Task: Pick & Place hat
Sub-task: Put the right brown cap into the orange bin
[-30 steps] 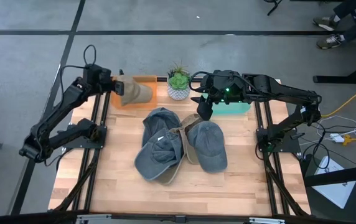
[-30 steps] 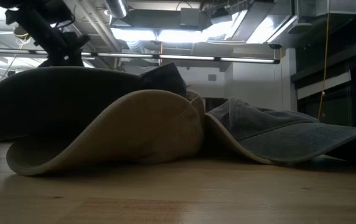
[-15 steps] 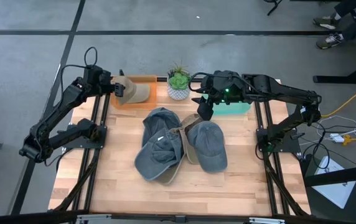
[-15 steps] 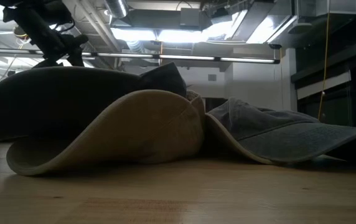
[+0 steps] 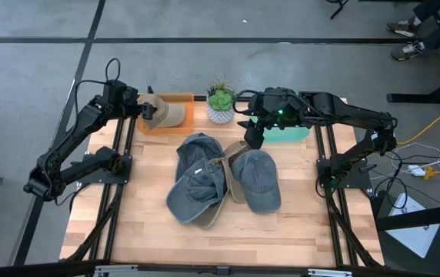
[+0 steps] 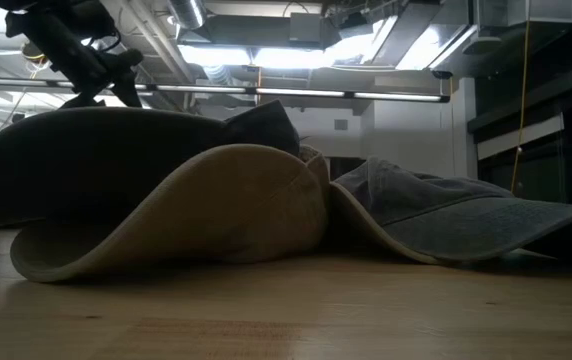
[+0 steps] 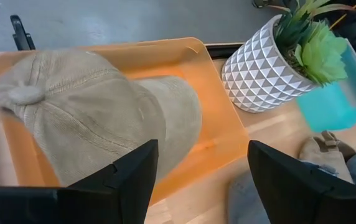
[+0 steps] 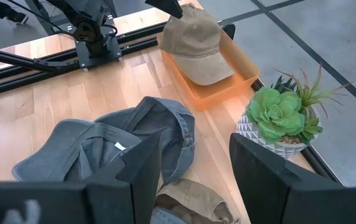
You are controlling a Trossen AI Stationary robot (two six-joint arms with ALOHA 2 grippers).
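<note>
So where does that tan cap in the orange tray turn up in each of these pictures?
High view: tan cap in the orange tray, far left edge of the table.
Low view: not in it.
Left wrist view: fills the left half.
Right wrist view: upper middle.
Shared landmark: the potted plant beside the tray.

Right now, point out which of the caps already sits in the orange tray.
The tan cap alone: it rests inside the orange tray in front of the open left claw. The blue-grey caps lie piled on the wooden table.
</note>
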